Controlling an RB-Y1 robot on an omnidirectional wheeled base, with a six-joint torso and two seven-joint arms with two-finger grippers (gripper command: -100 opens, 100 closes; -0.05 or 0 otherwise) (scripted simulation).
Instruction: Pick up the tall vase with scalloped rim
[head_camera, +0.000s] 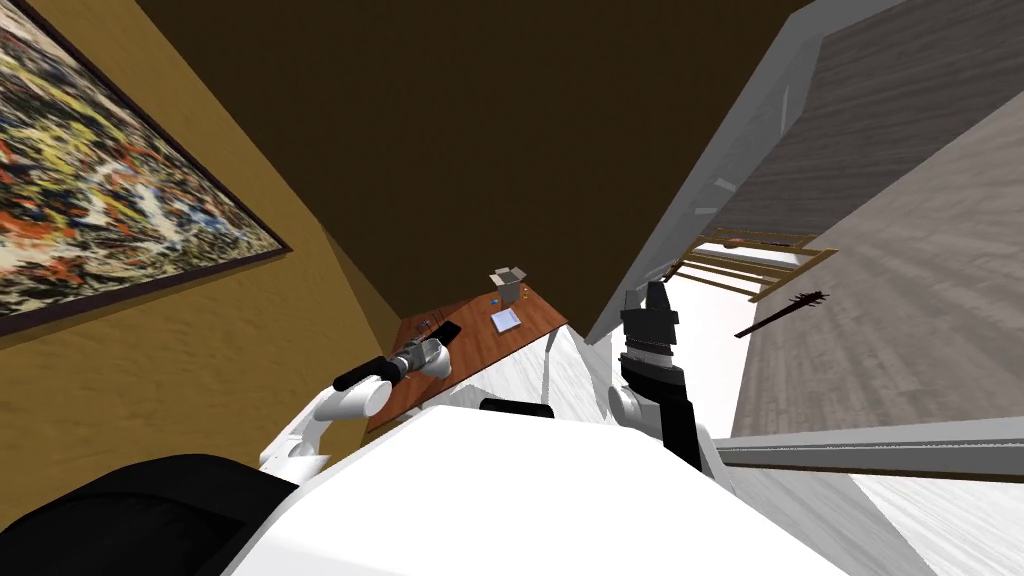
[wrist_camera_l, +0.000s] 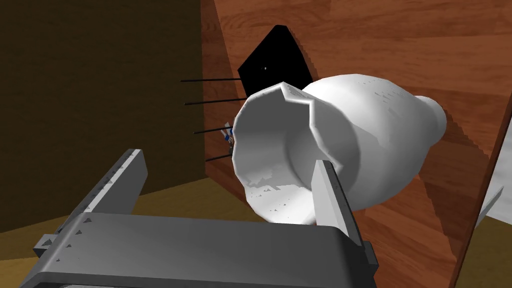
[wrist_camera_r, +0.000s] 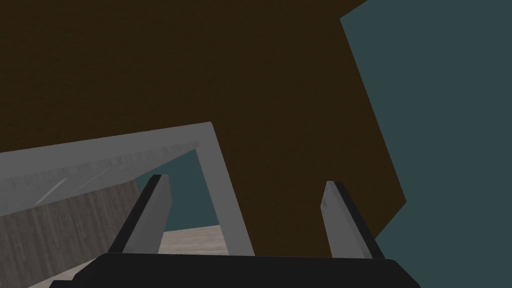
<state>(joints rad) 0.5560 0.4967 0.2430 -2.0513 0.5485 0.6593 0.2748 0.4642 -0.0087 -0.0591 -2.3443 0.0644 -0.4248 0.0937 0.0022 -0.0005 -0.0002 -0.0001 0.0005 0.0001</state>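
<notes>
A white vase with a scalloped rim (wrist_camera_l: 350, 145) stands on the brown wooden table (wrist_camera_l: 400, 40), its mouth turned toward my left hand. My left gripper (wrist_camera_l: 227, 157) is open around the rim. One finger (wrist_camera_l: 330, 200) lies against the rim's side, while the other finger (wrist_camera_l: 122, 177) stands well apart from it. From the head, the vase (head_camera: 435, 358) shows small and white at the tip of my left gripper (head_camera: 418, 360), over the table's near left part. My right gripper (head_camera: 655, 295) is raised beside the table's right end, and in its wrist view it (wrist_camera_r: 245, 182) is open with nothing between the fingers.
A flat black object (wrist_camera_l: 275, 62) lies on the table just past the vase, with thin dark rods (wrist_camera_l: 210, 102) beside it. Farther along the table (head_camera: 530, 330) are a small open box (head_camera: 508, 283) and a white pad (head_camera: 506, 320). A yellow wall flanks the left, a grey wall edge (head_camera: 640, 260) the right.
</notes>
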